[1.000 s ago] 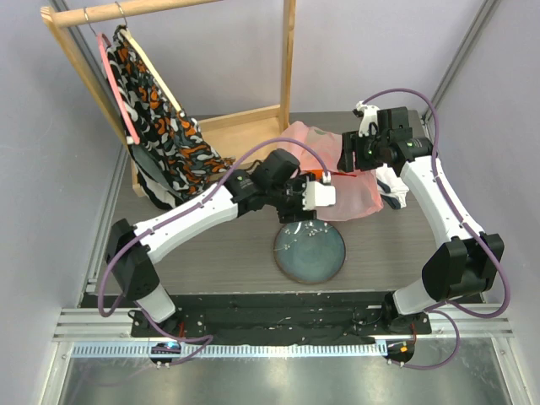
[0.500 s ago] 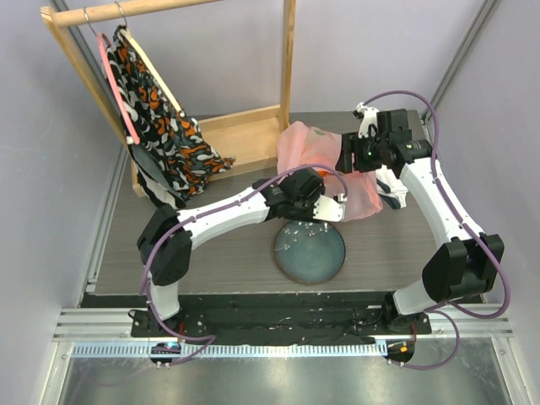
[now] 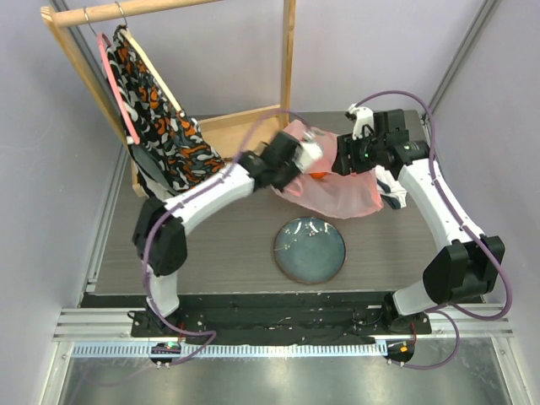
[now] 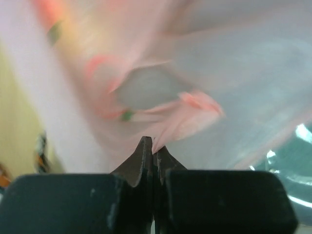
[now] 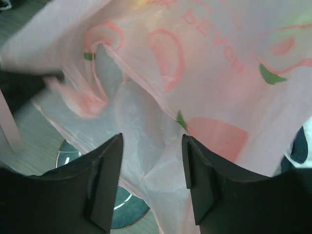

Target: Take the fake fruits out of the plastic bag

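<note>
The pink translucent plastic bag [image 3: 337, 192] lies crumpled at the back right of the table, between both arms. My left gripper [image 3: 315, 158] is at the bag's upper left edge. In the left wrist view its jaws are shut [image 4: 154, 146], with a fold of the pink bag [image 4: 195, 102] pinched at the tips. My right gripper [image 3: 342, 162] hangs over the bag's top. It stands open [image 5: 152, 139], with a ridge of the bag [image 5: 161, 161] between the fingers. The fake fruits are hidden inside the bag. A small orange patch [image 3: 316, 175] shows through the film.
A dark teal plate [image 3: 310, 250] sits in front of the bag, also seen under the film [image 5: 124, 214]. A white-and-navy cloth [image 3: 393, 191] lies right of the bag. A wooden rack [image 3: 253, 118] with a patterned garment [image 3: 160, 126] fills the back left.
My left arm swung from above the plate up to the bag's left edge, and its jaws went from open to shut on the film. The bag's front edge stayed about where it was. The right jaws narrowed slightly.
</note>
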`<state>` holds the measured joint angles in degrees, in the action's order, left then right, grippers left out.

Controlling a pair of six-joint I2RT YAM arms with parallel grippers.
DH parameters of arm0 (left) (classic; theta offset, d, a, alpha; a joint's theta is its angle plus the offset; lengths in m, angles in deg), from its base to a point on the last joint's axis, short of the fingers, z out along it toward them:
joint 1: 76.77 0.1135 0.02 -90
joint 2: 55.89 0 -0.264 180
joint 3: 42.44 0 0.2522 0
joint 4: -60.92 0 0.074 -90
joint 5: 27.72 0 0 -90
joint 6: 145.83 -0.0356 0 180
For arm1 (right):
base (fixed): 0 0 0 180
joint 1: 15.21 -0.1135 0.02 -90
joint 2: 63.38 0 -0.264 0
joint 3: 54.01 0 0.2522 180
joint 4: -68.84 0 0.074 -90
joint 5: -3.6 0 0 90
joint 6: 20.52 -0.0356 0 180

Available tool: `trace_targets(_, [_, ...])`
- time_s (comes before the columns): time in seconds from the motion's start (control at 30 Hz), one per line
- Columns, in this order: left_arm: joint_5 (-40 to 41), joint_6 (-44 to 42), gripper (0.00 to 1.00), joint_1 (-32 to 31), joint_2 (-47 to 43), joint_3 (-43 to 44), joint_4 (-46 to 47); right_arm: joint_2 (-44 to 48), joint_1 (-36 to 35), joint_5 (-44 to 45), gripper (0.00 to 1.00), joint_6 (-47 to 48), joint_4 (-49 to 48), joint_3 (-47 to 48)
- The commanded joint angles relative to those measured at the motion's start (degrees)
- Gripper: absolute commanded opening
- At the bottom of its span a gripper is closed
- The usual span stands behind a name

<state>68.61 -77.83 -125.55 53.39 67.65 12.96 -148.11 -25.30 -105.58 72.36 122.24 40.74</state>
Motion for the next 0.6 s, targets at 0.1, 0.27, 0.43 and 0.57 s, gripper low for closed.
trace_targets(0.1, [-15.46, 46.75, 0.00, 19.58, -13.81, -0.61, 0.79, 0.80, -7.04, -0.77, 0.50, 8.99, 1.32, 3.29])
trace_targets(0.27, [-19.42, 50.65, 0.00, 19.86, -15.84, -5.27, 4.48, -3.60, -10.30, 0.10, 0.42, 9.43, 0.35, 5.23])
trace_targets(0.43, [-21.00, 50.39, 0.00, 19.77, -18.91, -8.70, 6.86, -7.20, -13.03, 6.76, 0.41, 9.00, -1.40, 5.06])
trace_targets(0.57, [-21.36, 50.30, 0.00, 19.86, -20.94, -11.95, 7.04, -9.05, -13.73, 12.66, 0.41, 9.69, -4.30, 1.72])
